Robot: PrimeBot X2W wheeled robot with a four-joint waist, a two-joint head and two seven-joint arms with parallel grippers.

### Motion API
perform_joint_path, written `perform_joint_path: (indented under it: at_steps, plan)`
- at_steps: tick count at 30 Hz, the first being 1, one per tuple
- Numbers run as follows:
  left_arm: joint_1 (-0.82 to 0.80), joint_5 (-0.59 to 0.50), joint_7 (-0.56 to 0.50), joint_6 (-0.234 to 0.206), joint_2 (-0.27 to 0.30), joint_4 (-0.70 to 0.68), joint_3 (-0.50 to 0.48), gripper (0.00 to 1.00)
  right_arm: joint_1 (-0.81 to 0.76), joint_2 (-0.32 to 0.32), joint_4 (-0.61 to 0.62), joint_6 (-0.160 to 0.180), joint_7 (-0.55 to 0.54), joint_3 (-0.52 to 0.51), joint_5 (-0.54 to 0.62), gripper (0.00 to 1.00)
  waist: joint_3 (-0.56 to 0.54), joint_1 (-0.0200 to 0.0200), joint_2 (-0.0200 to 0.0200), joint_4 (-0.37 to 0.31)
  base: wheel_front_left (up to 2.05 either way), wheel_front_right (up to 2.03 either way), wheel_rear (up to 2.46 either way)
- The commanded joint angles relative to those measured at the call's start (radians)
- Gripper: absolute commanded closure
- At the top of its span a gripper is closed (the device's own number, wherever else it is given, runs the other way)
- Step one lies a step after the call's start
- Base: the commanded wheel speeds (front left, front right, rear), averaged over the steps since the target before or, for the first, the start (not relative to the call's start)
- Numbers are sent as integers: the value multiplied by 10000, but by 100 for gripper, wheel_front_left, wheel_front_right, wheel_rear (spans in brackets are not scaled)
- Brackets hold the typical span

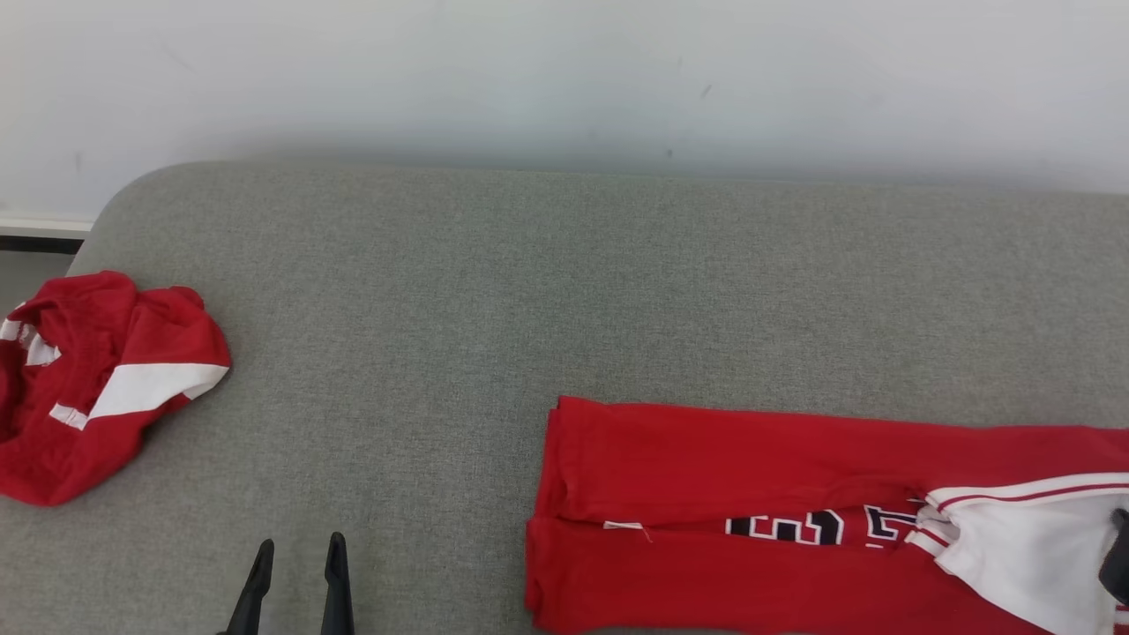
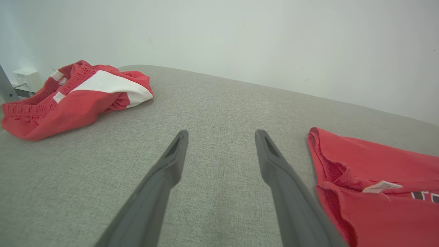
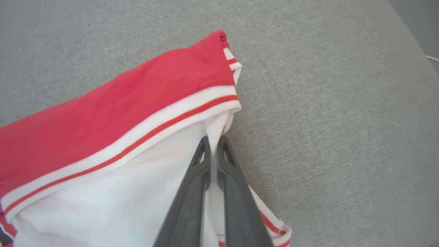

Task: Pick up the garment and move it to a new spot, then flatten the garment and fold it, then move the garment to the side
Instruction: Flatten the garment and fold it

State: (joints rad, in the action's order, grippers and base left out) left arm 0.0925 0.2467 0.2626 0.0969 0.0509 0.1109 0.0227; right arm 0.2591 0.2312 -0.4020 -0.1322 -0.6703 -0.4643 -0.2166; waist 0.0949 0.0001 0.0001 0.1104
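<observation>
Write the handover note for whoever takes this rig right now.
left gripper: open, empty, over the grey cushion between the two garments.
right gripper: shut on the red shirt, at its white sleeve.
Done: the shirt lies flat at the robot's right, long sides folded in.
Crumpled red-and-white shorts sit far left, apart from both grippers.
Left: probably finish folding, then move the shirt aside.

Black, white-edged block characters [image 1: 785,527] on the red garment [image 1: 750,441] at the right are half hidden in a fold and unreadable. Its small white tag [image 2: 382,186] is too blurred to read.
</observation>
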Motion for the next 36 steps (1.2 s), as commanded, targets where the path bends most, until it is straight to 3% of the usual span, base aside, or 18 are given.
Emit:
perform_joint_path:
  at_steps: [1,6,12,19,25,30,36]
  plan:
    - [31,54,29,5,-8,-7,12,0,-216,210,183,31,-57,-226,256,100,-68,-1,-1,-91,0,0,0]
    - [61,73,29,-23,-7,33,74,0,-441,262,754,29,-362,-367,510,100,-210,-1,-1,-215,0,0,0]
    - [193,98,29,-79,-7,76,95,0,-888,-93,1949,27,-949,374,214,100,-405,-1,-1,-350,0,0,0]
    - [189,116,29,-21,-6,204,61,0,-1280,-605,3681,28,-1753,2478,-574,100,-534,-1,-1,-404,0,0,0]
    - [193,143,29,-31,-4,198,142,0,-1109,-830,4391,28,-2172,4121,-966,100,-576,-1,-1,-334,0,0,0]
    - [189,196,29,-58,-8,205,225,0,-697,-1017,4279,28,-2338,5480,-1373,100,-558,-1,-1,-203,0,0,0]
    - [98,236,29,-80,-6,252,400,0,-40,-1396,3229,28,-1938,6459,-1599,100,-536,-1,-1,69,0,0,0]
